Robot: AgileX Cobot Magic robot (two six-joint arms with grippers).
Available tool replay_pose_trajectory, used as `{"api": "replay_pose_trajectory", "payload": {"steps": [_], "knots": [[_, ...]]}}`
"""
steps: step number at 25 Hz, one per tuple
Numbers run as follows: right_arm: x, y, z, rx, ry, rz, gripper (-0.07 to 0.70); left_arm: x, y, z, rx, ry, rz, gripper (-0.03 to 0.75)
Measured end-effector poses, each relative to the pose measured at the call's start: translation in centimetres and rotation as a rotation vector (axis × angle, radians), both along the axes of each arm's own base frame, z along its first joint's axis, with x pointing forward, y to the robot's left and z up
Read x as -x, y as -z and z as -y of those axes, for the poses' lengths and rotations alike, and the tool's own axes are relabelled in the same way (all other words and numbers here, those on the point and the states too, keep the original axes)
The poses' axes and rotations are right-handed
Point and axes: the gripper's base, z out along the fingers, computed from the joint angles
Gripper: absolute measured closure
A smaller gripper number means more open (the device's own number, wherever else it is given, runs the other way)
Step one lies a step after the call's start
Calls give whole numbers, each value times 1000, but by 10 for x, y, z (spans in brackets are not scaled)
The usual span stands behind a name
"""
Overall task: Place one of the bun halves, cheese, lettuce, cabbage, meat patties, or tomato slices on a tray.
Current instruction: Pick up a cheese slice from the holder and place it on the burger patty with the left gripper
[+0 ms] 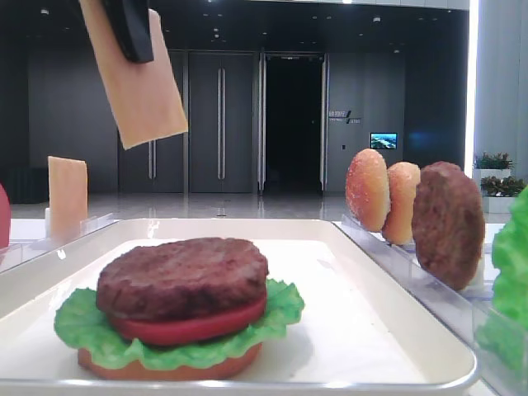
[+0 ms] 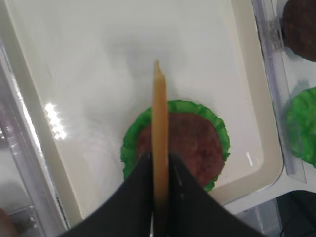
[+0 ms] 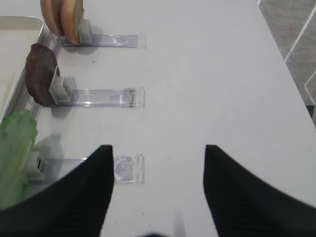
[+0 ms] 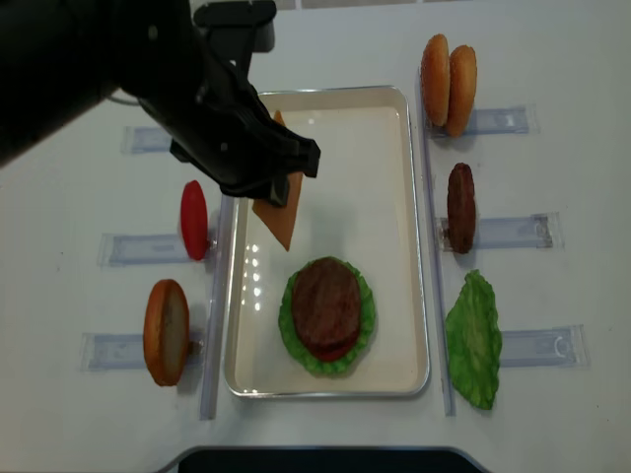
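Exterior high view: the left hand (image 1: 132,33) is clamped on the cheese (image 1: 140,82), which hangs tilted in the air above the tray (image 1: 363,272); a meat patty (image 1: 183,276) tops tomato, lettuce and a bun base there.

Right wrist view: the right hand (image 3: 158,192) stands apart over bare desk (image 3: 212,74).

Left wrist view: the cheese shows edge-on over the patty, with bare tray floor beyond.

Overhead view: the slice hangs near the tray's left rim, the stack toward the near end
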Motion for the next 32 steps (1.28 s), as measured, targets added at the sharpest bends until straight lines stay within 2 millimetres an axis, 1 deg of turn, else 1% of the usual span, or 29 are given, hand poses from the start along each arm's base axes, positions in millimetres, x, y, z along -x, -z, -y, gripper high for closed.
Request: {"api": "replay_pose_trajectory", "payload": {"steps": [4, 7, 15, 20, 22, 27, 32], "knots": [[0, 0, 0, 0, 0, 0, 216, 22, 6, 13, 27, 29, -1, 675], [0, 0, 0, 0, 0, 0, 216, 35, 11, 17, 40, 38, -7, 680], [0, 0, 0, 0, 0, 0, 216, 49, 32, 14, 103, 45, -20, 680], [0, 0, 0, 0, 0, 0, 216, 54, 39, 19, 198, 96, -30, 680], [0, 0, 0, 0, 0, 0, 216, 54, 41, 19, 237, 108, -31, 680], [0, 0, 0, 0, 0, 0, 216, 46, 50, 7, 284, 92, -61, 680], [0, 0, 0, 0, 0, 0, 216, 41, 50, 1, 325, 107, -65, 680]]}}
